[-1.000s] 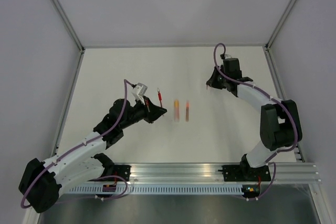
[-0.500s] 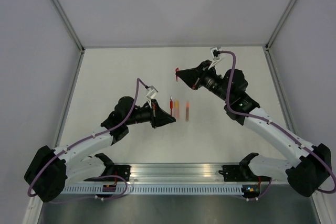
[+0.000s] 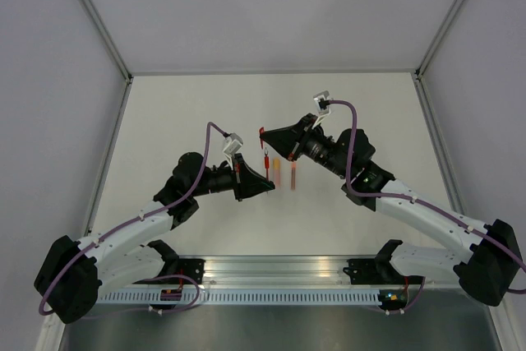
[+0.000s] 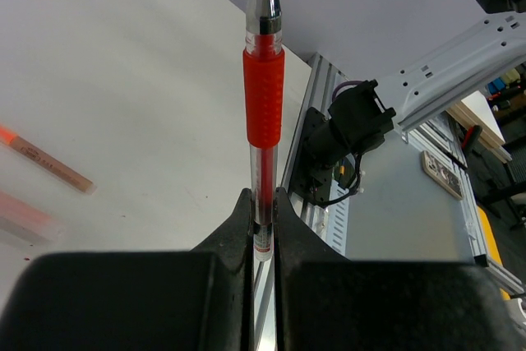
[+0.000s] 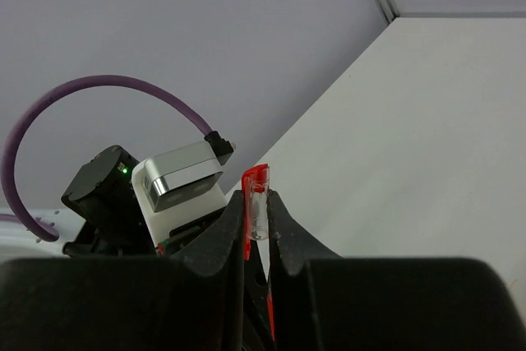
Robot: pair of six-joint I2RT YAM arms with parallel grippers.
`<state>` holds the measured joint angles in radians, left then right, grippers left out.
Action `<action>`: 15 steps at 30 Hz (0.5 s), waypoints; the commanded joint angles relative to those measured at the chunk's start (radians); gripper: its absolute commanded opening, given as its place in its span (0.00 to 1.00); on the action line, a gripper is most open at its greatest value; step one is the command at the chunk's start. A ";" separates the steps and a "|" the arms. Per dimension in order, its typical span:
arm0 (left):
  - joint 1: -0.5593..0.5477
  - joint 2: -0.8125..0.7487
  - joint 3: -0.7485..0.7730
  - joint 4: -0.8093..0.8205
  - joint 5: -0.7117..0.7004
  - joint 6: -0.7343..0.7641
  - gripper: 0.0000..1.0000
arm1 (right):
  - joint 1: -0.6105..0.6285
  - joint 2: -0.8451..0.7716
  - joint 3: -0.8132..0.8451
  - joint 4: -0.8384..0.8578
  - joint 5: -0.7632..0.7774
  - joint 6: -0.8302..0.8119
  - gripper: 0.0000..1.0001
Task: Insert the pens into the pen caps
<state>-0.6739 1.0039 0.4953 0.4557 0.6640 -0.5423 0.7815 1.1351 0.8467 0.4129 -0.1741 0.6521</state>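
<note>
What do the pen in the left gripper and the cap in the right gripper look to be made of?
The pen seems to have a clear, glossy plastic barrel, since a red ink tube shows through it. Its red grip sleeve looks matte and faintly ribbed, so it is probably rubber. The tip shines like metal. The cap looks like translucent plastic with a glossy red clip and top.

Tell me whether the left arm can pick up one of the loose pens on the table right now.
Probably not as it stands: the left gripper is shut on a red pen, so its jaws are taken. The loose pens lie close by, in the open.
</note>
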 commanded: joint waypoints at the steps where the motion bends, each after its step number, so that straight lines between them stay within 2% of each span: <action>1: -0.001 -0.017 0.008 0.047 0.008 -0.008 0.02 | 0.021 -0.011 -0.018 0.107 0.025 0.012 0.00; 15: 0.000 -0.044 -0.004 0.043 -0.021 -0.004 0.02 | 0.042 -0.057 -0.084 0.112 0.058 -0.005 0.00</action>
<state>-0.6739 0.9825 0.4942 0.4519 0.6556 -0.5423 0.8181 1.1057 0.7727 0.4713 -0.1219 0.6506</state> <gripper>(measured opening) 0.058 0.170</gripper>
